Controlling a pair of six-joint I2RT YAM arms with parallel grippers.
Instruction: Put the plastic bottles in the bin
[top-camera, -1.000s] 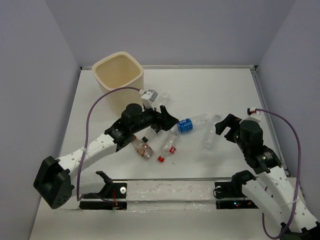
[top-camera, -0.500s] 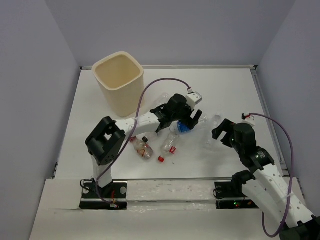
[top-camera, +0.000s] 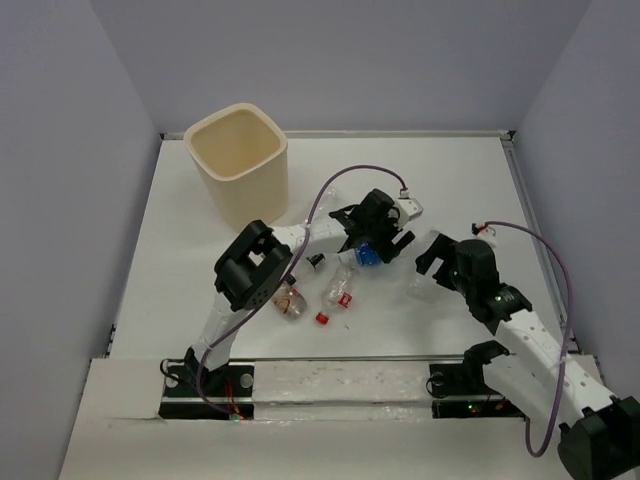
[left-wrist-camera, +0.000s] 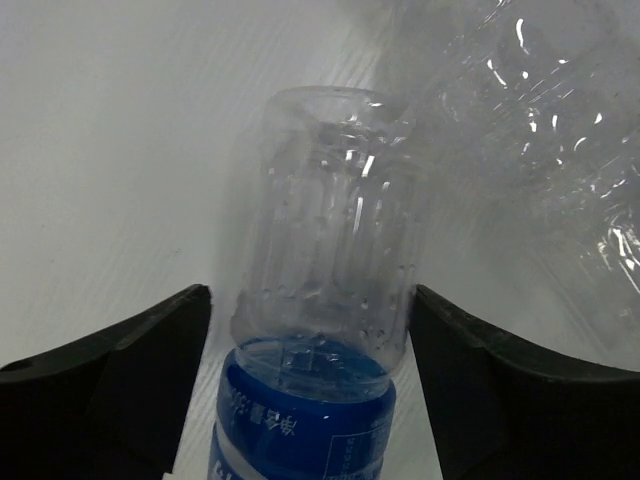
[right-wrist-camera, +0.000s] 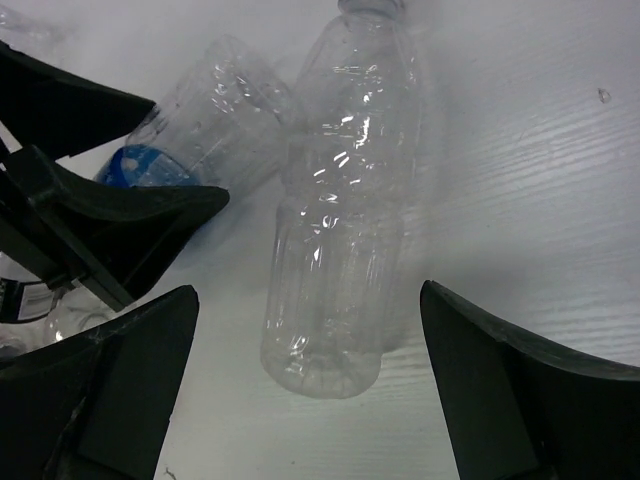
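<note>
The cream bin (top-camera: 236, 165) stands at the back left. My left gripper (top-camera: 383, 243) is open and straddles a clear bottle with a blue label (left-wrist-camera: 318, 330) lying on the table; its jaws (left-wrist-camera: 312, 295) sit close on both sides, not clearly pressing. My right gripper (top-camera: 432, 262) is open wide over an unlabelled clear bottle (right-wrist-camera: 340, 250), also seen in the top view (top-camera: 418, 283). Its fingertips (right-wrist-camera: 308, 295) flank the bottle's base with wide gaps. The blue-label bottle (right-wrist-camera: 135, 165) and the left gripper's fingers (right-wrist-camera: 110, 215) show at left in the right wrist view.
Two more bottles lie in front of the left arm: one with a red cap (top-camera: 340, 286) and one with brownish contents (top-camera: 288, 299). Another crumpled clear bottle (left-wrist-camera: 540, 150) touches the blue-label one.
My left arm has swung right, from the bottles near the bin to the blue-label bottle, which now lies between its jaws. My right gripper has moved down, closer over the unlabelled bottle.
</note>
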